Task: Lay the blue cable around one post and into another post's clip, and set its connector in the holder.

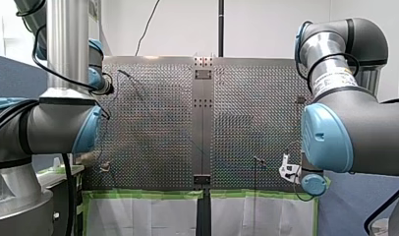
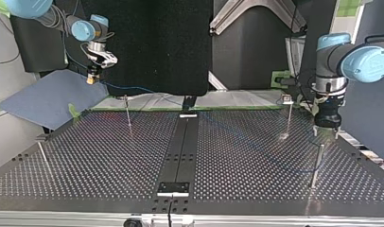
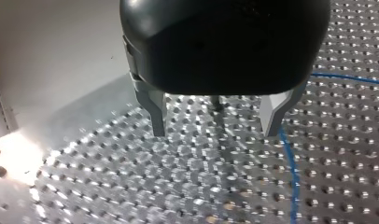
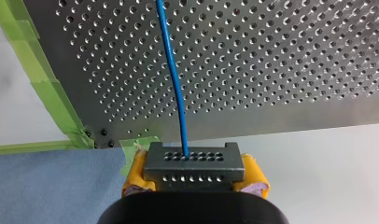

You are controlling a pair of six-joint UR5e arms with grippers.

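— Grip state?
— My right gripper (image 4: 194, 173) clamps the connector (image 4: 193, 163) just off the table (image 4: 281, 70) edge; blue cable (image 4: 174, 88) trails onto the table. My left gripper (image 3: 214, 130): jaws apart.
— Risk?
— Slack may snag a post (image 2: 127, 111).

My left arm (image 2: 329, 52) is pointing its wrist straight down, its metal jaws standing wide apart and holding nothing. My right arm (image 2: 81, 28) is hanging its wrist higher, its yellow-padded jaws clamping the grey connector (image 4: 193, 165).

Front, top views opposed across table (image 1: 153, 123)
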